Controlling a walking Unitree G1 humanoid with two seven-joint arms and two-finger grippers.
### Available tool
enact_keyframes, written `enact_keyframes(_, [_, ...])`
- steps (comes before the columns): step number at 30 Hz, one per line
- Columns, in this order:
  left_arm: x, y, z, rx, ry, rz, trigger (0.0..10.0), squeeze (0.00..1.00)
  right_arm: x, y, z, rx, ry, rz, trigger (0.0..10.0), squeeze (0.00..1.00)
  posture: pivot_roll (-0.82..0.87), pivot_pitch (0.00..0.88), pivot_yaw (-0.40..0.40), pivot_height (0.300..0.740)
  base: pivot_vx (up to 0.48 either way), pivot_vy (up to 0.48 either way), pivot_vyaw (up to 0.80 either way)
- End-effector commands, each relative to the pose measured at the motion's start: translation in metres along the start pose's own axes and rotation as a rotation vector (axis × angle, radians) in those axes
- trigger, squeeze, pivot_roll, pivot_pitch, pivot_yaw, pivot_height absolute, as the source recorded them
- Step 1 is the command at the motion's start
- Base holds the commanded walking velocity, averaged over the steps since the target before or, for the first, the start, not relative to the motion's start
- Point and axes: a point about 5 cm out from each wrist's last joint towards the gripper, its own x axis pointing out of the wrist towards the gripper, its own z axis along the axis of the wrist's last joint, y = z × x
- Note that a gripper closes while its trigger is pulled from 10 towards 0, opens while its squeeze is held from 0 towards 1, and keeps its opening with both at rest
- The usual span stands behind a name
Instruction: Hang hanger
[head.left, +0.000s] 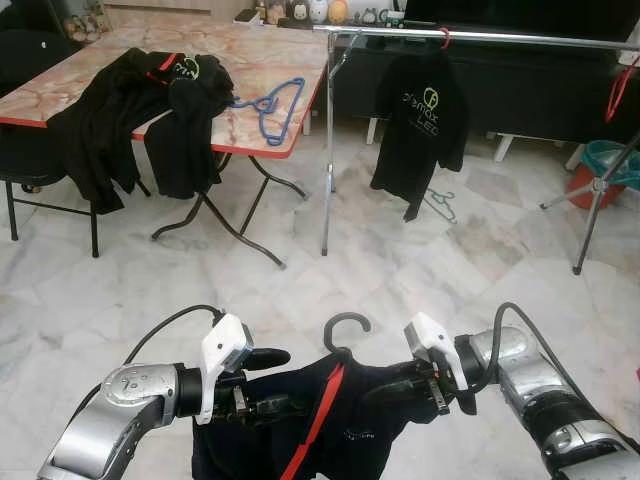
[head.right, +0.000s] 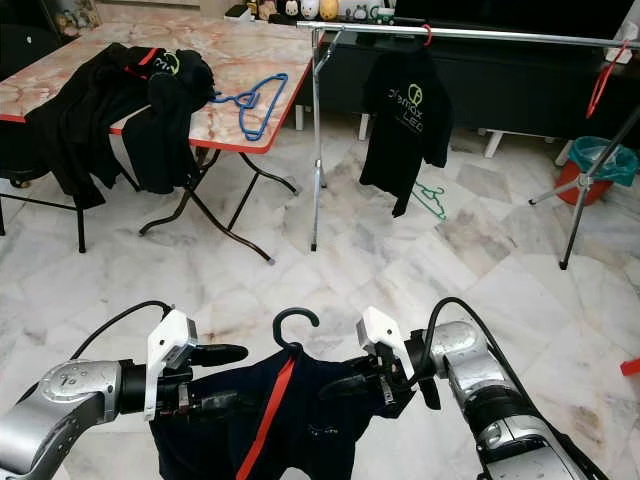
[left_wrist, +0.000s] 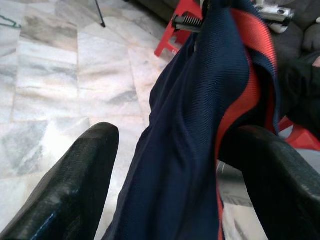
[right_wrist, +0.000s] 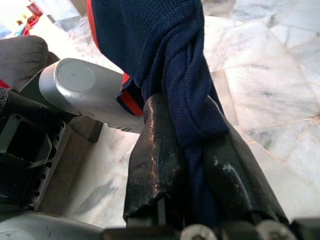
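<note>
Our right gripper (right_wrist: 192, 165) is pinched on a bunched fold of the navy shirt (head.right: 300, 420); our left gripper (left_wrist: 165, 165) is spread around its other shoulder. The hanger (head.left: 345, 325) sticks up between them, well short of the rail (head.left: 480, 37). The hanger is held only through the cloth, so it could slide out.

Two silver, segmented metal arms, each with a rounded cylindrical joint housing. A white box-shaped camera module sits on each wrist, and a black cable loops from each forearm to it. Left gripper (head.left: 262, 382) and right gripper (head.left: 390, 385): two long, glossy black fingers (left_wrist: 65, 195) with rounded tips, their surface slightly scuffed. Silver screw heads show at the base of the right gripper's fingers (right_wrist: 155, 170).
</note>
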Motion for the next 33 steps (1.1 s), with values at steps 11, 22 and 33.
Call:
enact_keyframes(11, [0.024, -0.003, 0.006, 0.013, -0.017, -0.068, 10.0, 0.00, 0.014, 0.000, 0.017, -0.071, -0.053, 0.060, 10.0, 0.00, 0.08, 0.055, -0.047, 0.740, 0.000, 0.000, 0.00])
enact_keyframes(22, [0.022, -0.006, 0.000, -0.001, 0.009, -0.091, 0.0, 0.00, 0.012, 0.000, 0.016, -0.067, -0.050, 0.055, 10.0, 0.00, 0.08, 0.062, -0.046, 0.740, 0.000, 0.000, 0.00])
enact_keyframes(33, [0.023, -0.008, 0.000, -0.003, 0.016, -0.114, 0.0, 0.00, 0.012, 0.000, 0.017, -0.069, -0.052, 0.055, 10.0, 0.00, 0.08, 0.067, -0.045, 0.740, 0.000, 0.000, 0.00])
